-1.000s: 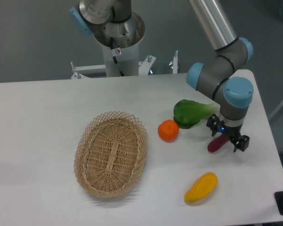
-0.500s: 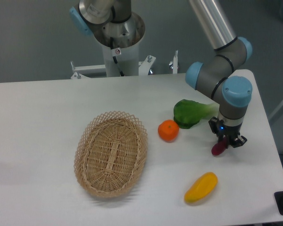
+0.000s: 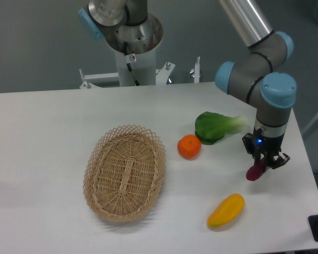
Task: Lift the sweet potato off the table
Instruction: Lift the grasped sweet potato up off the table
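The sweet potato (image 3: 255, 171) is a small dark reddish-purple piece, held tilted at the right side of the white table (image 3: 42, 137). My gripper (image 3: 265, 160) points down at a slight tilt and is shut on its upper end. The lower end of the sweet potato hangs out below the fingers, close above the tabletop; whether it touches the surface I cannot tell. The grey arm with blue joint caps rises from the gripper toward the top right.
A yellow-orange mango-shaped item (image 3: 226, 211) lies in front of the gripper. A green leafy vegetable (image 3: 216, 127) and an orange fruit (image 3: 189, 146) sit to its left. An oval wicker basket (image 3: 125, 172) occupies the centre-left. The table's right edge is close to the gripper.
The jaws have shut on the sweet potato, which now stands more upright. Gripper and sweet potato have shifted right and slightly toward the front edge.
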You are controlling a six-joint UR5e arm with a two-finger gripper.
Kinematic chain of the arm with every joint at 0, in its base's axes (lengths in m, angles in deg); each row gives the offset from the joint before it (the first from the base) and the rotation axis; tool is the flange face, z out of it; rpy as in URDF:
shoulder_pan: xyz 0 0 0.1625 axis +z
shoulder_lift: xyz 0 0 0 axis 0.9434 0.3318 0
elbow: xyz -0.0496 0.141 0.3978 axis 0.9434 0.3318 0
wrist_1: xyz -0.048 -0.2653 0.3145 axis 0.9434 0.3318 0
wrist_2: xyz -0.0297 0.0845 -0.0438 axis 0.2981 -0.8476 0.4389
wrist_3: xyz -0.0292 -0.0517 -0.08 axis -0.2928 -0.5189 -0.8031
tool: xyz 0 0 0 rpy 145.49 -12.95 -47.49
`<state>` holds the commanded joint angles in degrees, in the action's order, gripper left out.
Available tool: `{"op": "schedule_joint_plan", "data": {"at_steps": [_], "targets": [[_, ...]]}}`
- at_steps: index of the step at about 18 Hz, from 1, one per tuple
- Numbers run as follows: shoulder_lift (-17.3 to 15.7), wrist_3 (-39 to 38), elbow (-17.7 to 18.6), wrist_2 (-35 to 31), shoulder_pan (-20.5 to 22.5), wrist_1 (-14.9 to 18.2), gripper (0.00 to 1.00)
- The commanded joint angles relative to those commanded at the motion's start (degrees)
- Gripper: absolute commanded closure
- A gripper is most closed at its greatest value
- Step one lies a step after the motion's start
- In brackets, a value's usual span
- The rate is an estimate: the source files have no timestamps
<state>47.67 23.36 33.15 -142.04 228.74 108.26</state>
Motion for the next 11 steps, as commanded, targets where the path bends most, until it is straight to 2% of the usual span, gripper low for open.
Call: {"op": "schedule_joint_plan", "data": {"at_steps": [4,11], "targets": [[-2.64,-8.61,-0.53,6.78,-1.92,-0.17,0.88],[-7.56,-20.84,-0.62,9.42,-5.1,0.0,0.88]]}}
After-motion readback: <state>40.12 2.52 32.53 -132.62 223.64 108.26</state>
